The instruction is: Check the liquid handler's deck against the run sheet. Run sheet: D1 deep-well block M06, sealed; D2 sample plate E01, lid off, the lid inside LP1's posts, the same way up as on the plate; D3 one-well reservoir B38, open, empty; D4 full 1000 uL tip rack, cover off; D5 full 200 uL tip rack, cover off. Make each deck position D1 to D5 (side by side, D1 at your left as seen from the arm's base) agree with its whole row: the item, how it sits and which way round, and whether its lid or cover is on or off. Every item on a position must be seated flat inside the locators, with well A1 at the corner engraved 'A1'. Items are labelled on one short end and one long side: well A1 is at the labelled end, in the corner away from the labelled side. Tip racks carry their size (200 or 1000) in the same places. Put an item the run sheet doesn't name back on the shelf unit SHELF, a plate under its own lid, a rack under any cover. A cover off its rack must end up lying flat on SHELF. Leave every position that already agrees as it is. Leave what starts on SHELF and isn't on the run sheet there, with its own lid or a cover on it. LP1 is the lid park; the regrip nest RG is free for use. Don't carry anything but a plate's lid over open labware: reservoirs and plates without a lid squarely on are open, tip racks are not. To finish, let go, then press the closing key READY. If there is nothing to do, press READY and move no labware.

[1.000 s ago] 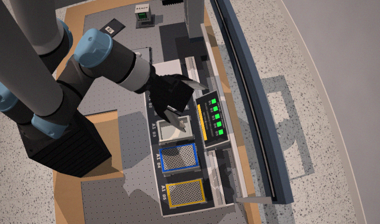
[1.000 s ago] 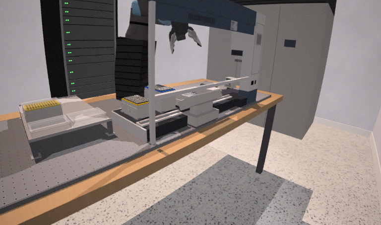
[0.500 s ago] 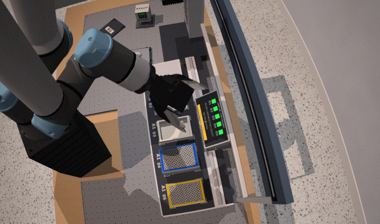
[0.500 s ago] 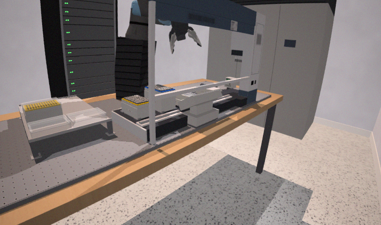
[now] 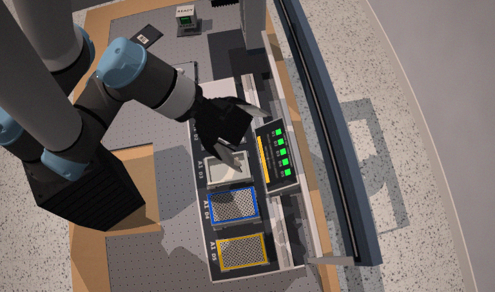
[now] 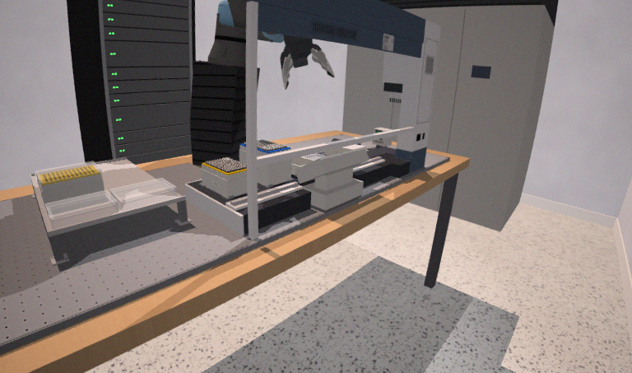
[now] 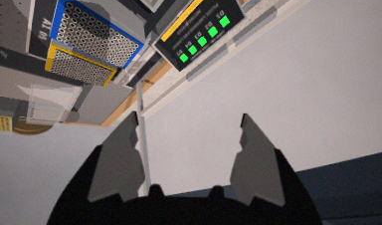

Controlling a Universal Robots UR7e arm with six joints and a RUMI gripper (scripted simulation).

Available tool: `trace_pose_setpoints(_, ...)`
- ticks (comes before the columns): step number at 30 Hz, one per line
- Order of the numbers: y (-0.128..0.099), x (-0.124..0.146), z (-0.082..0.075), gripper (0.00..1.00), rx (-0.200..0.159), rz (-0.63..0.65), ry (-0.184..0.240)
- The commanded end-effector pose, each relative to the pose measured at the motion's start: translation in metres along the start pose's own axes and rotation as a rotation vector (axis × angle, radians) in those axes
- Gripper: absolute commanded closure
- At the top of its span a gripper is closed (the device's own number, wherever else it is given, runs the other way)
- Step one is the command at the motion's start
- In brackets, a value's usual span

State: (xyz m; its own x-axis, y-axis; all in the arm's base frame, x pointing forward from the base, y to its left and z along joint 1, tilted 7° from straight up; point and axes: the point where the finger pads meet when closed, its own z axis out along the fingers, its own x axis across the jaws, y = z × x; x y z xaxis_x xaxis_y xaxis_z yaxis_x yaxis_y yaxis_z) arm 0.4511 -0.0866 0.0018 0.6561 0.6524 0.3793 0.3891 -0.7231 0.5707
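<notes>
Jaws spread and holding nothing, the gripper (image 6: pixel 307 66) hung high above the deck, where the status panel (image 5: pixel 277 154) showed five green lights and both tip racks stood uncovered, so probably only the READY key (image 5: pixel 185 20) remained.

Speckled floor (image 6: pixel 536 280), pale walls (image 6: pixel 592 94), grey cabinet (image 6: pixel 494 117).

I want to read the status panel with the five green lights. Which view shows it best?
The top view: the status panel faces the camera, all five green lights and the orange bar in plain sight. The wrist view shows it too, smaller and rotated. In the exterior view only a low side-on sliver appears.
</notes>
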Motion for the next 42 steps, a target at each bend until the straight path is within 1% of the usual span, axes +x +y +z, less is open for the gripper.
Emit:
trace_pose_setpoints(1, -0.066, -0.054, -0.052, 0.18, -0.008, 0.262, -0.097)
trace_pose_setpoints(27, -0.066, -0.054, -0.052, 0.18, -0.008, 0.262, -0.097)
trace_pose_setpoints(42, -0.052, -0.072, -0.046, 0.18, -0.007, 0.262, -0.097)
